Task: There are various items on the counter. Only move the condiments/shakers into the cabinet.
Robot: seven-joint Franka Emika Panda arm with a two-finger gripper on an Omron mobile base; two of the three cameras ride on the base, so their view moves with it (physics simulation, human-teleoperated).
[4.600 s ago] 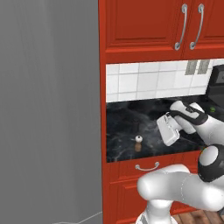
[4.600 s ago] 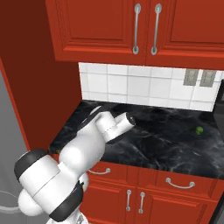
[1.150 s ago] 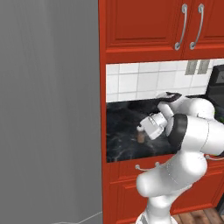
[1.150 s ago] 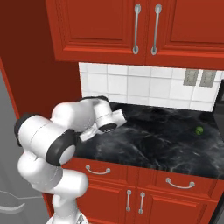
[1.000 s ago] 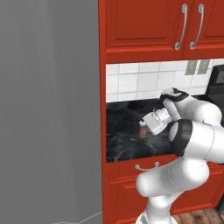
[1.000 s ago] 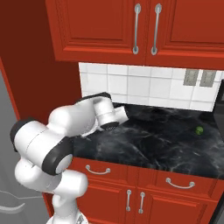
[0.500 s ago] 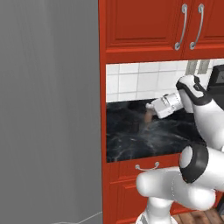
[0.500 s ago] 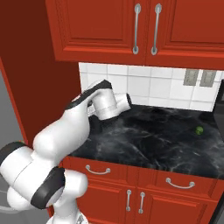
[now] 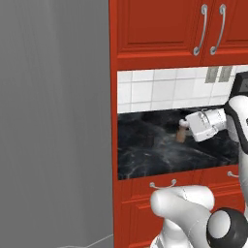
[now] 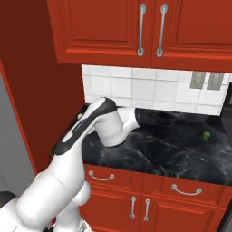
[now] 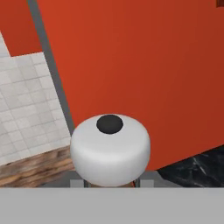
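Two closed upper cabinet doors (image 9: 160, 26) hang at the top of both base views, each with a curved grey bar handle (image 10: 142, 29); with the doors shut, nothing of what lies inside can be seen. Below them a white tiled backsplash (image 9: 155, 89) meets the black marble-look tabletop (image 10: 181, 149), which has thin white veins and red drawer fronts (image 10: 149, 181) beneath. A tall red side panel (image 10: 34, 86) bounds the tabletop on the left of the right base view, while the left base view puts a plain grey surface (image 9: 53, 121) in its left half. In the left base view the pincer (image 9: 186, 129) sits right of centre, lifted above the tabletop and clamped on the brown shaker (image 9: 182, 131), whose white ball top shows just left of the white hand. The hand view looks down on that white ball top (image 11: 110, 148), with its dark round spot, held low in the frame against red panel, tile and a corner of marble. The right base view alone shows a small green thing (image 10: 206, 134) lying on the tabletop at far right, and both base views show grey wall outlets (image 10: 205, 80) on the tile.
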